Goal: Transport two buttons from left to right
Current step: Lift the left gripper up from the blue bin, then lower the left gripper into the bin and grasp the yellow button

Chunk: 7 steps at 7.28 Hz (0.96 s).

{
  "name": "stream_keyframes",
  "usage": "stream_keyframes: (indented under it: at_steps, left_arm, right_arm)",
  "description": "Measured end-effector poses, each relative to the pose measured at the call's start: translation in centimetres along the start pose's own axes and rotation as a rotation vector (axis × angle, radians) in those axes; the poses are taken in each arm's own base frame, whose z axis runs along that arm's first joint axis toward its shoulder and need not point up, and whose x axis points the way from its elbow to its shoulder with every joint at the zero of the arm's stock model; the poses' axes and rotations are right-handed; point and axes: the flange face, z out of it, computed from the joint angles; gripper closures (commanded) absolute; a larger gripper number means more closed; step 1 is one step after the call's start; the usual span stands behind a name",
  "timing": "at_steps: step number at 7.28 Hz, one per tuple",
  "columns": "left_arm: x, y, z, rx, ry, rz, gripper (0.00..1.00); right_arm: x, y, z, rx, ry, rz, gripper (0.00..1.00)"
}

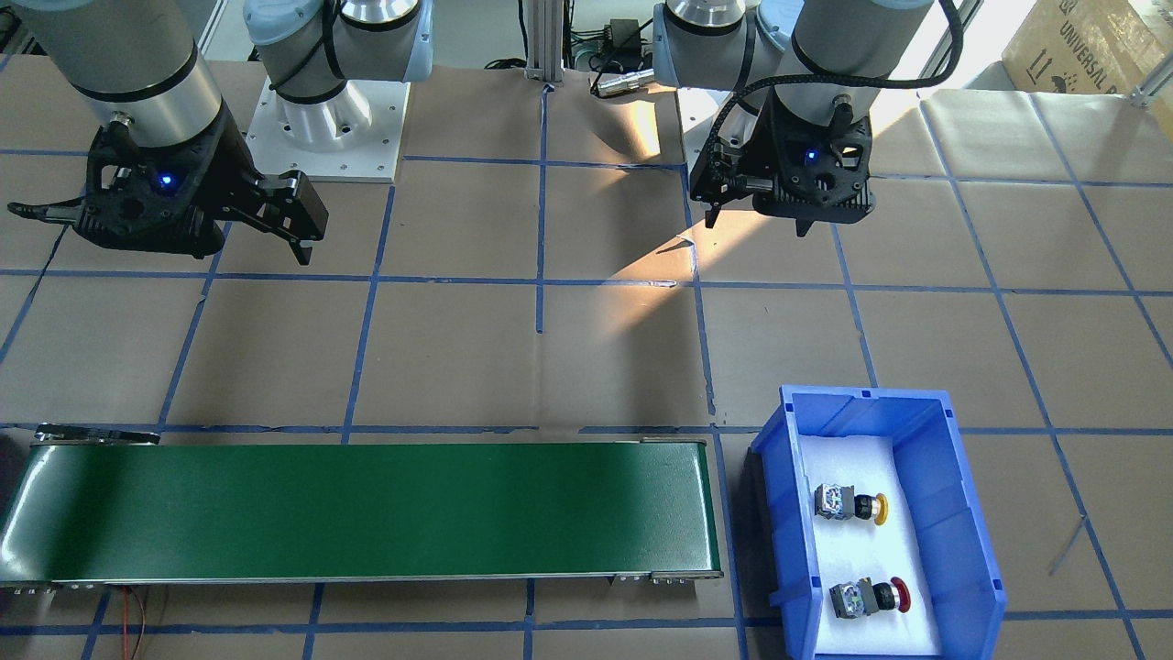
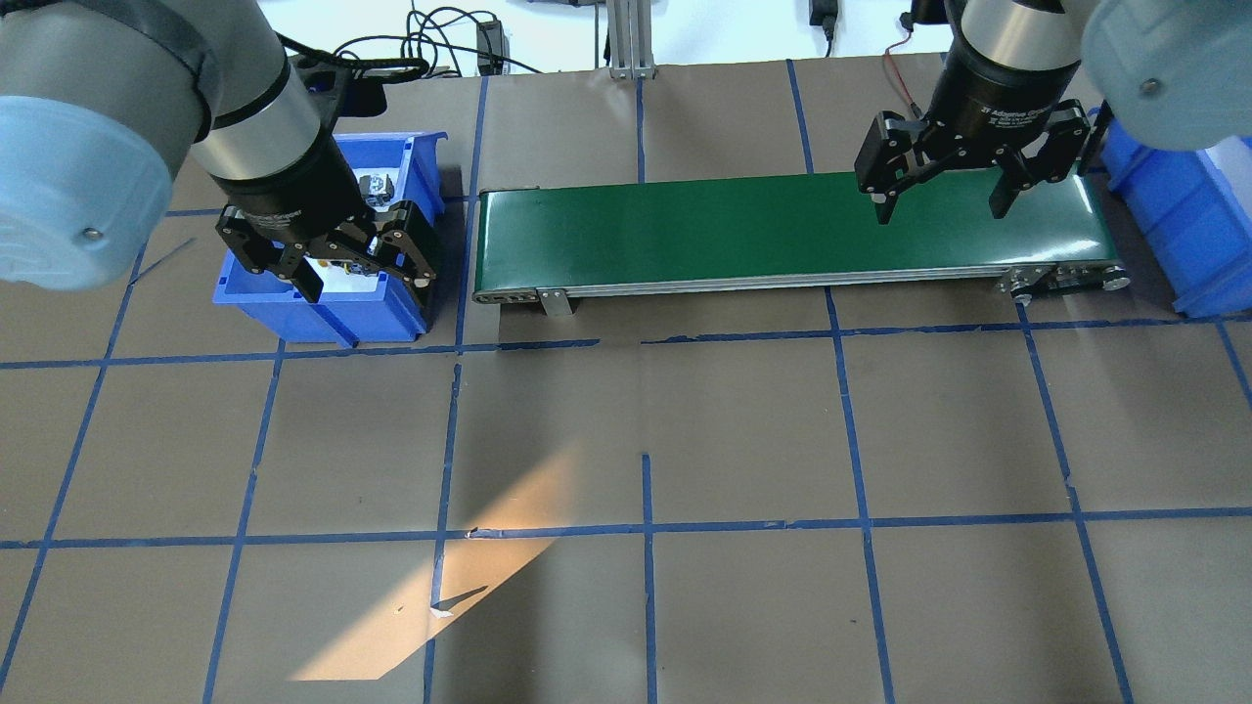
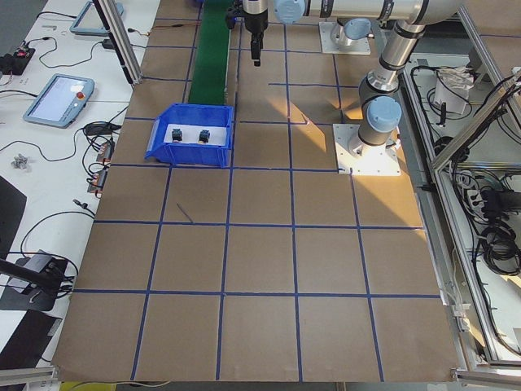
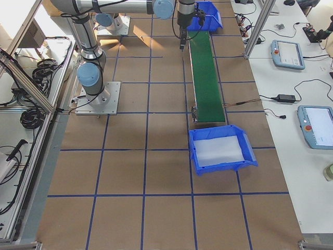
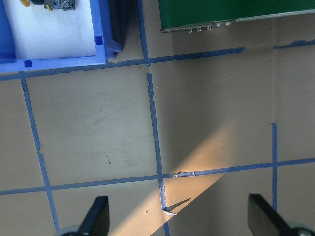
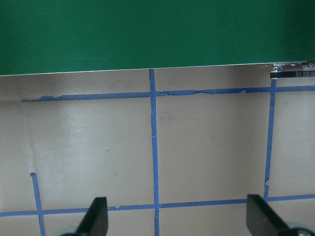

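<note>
Both buttons lie on their sides on the white liner of the blue bin (image 1: 971, 513), at the lower right of the front-facing view. The yellow button (image 1: 869, 507) is above the red button (image 1: 887, 597), and the two are apart. The left hand (image 2: 364, 286) hangs released, fingers spread, over the brown surface (image 1: 596, 367), clear of the bin. The right hand (image 2: 941, 203), likewise released, hangs beside the green conveyor belt (image 1: 367, 509).

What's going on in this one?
Nothing is being handled yet. The yellow button and the red button lie on their sides in the blue bin at the robot's left end of the green belt. The left gripper and right gripper hang open and empty over the table, on the robot's side of bin and belt. The second bin sits past the belt's other end.
</note>
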Motion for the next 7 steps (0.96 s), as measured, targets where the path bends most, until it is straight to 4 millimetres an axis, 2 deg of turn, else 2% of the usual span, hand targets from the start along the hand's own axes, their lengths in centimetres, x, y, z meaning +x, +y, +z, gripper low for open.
stream_keyframes:
  at_steps: [2,5,7]
  left_arm:
    - [-1.2,-1.7,-0.2,0.028,-0.003,-0.161,0.00]
    - [-7.9,-8.3,-0.5,0.061,0.009,-0.564,0.00]
    - [-11.7,-11.6,1.4,0.054,0.020,-0.933,0.00]
  right_arm:
    - [0.0,0.1,0.0,-0.001,0.000,0.000,0.00]
    - [0.0,0.1,0.0,-0.003,0.001,0.000,0.00]
    - [0.0,0.1,0.1,-0.005,0.000,0.000,0.00]
